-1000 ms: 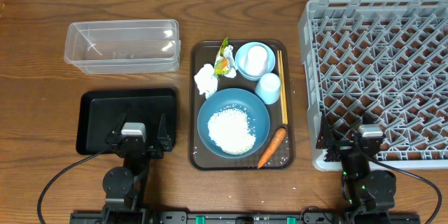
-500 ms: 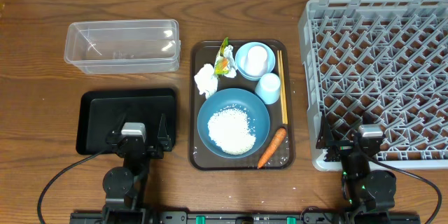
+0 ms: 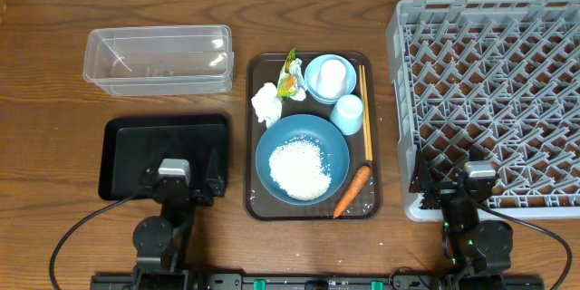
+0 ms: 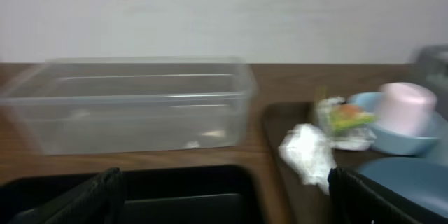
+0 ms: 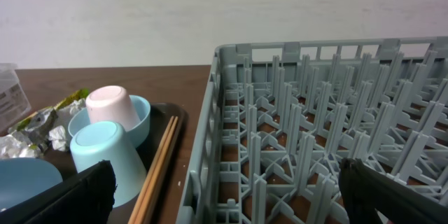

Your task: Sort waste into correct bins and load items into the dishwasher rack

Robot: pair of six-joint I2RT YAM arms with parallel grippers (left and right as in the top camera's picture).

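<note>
Room for moving lies mostly on the left of the bench (image 3: 45,145), where bare wood runs beside the clear tub (image 3: 156,62) and the black tray (image 3: 163,140). A narrow strip of wood separates these two bins. The brown serving tray (image 3: 265,71) sits in the middle, its left rim just beside the black tray's right edge. Its right rim is near the left wall of the dishwasher rack (image 3: 396,72), which fills the right side and runs out of view there.

On the serving tray, the dark-blue bowl (image 3: 331,136) holds the rice (image 3: 300,169) and takes up the near half. The carrot (image 3: 352,191) lies just beside it, by the near-right corner. Chopsticks (image 3: 365,113) lie along the right rim, and the pale-blue cup (image 3: 347,113) stands upside down just left of them. The white cup (image 3: 333,77) sits inverted in the small light-blue bowl (image 3: 313,84) at the far edge. Tissue (image 3: 265,104) and wrapper (image 3: 290,77) crowd the far-left part.

The left end effector (image 3: 178,165) hovers over the black tray's near edge, fingers spread wide with nothing between them. The right end effector (image 3: 476,170) hangs over the rack's near-left corner, likewise wide open and holding nothing.
</note>
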